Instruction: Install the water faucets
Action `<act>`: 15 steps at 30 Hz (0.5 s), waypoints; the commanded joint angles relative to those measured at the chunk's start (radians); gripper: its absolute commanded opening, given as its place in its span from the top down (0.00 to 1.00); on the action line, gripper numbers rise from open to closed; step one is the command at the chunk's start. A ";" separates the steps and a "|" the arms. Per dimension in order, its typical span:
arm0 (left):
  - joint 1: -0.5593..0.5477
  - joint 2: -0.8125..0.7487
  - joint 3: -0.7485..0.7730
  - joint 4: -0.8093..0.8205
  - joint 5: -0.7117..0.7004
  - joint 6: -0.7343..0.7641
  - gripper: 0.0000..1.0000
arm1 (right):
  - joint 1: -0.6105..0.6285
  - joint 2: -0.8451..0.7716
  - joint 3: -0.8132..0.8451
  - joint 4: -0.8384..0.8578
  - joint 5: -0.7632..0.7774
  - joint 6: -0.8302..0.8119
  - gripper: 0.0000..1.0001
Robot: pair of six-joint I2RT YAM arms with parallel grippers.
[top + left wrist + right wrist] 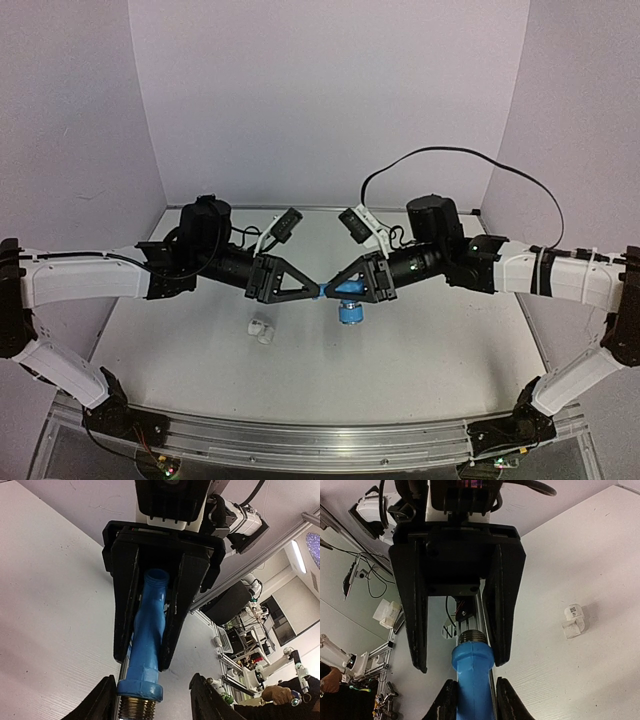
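Right gripper (335, 290) clamps the blue tap (349, 311) above the desk (430, 350); left gripper (317, 291) straddles its threaded metal end, partly open, untouching; white pipe fitting (261, 329) lies below

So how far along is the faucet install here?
Done: the blue tap is off the table, clamped by the fingers of the right gripper. In hand: the fingers of the left gripper flank the tap's threaded metal end, gaps showing, not gripping it. Left: the white fitting lies alone on the table, unjoined, so the actual assembly is ahead.
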 commanded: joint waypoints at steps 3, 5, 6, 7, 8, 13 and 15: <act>-0.007 -0.018 0.048 0.044 0.025 0.015 0.66 | 0.005 0.003 0.047 0.072 0.011 0.023 1.00; -0.007 -0.023 0.053 0.044 0.019 0.022 0.81 | 0.005 0.005 0.050 0.072 0.030 0.032 1.00; -0.007 -0.031 0.052 0.044 -0.001 0.026 0.94 | 0.005 0.003 0.051 0.072 0.071 0.050 0.97; -0.007 -0.040 0.042 0.045 -0.038 0.030 0.99 | 0.005 0.000 0.050 0.072 0.099 0.066 0.89; -0.007 -0.059 0.031 0.047 -0.070 0.034 1.00 | 0.005 -0.004 0.047 0.074 0.131 0.080 0.75; -0.006 -0.132 -0.006 0.063 -0.170 0.052 1.00 | 0.005 -0.016 0.017 0.079 0.184 0.135 0.39; -0.005 -0.140 -0.007 0.067 -0.172 0.052 1.00 | 0.005 -0.022 0.004 0.086 0.178 0.145 0.31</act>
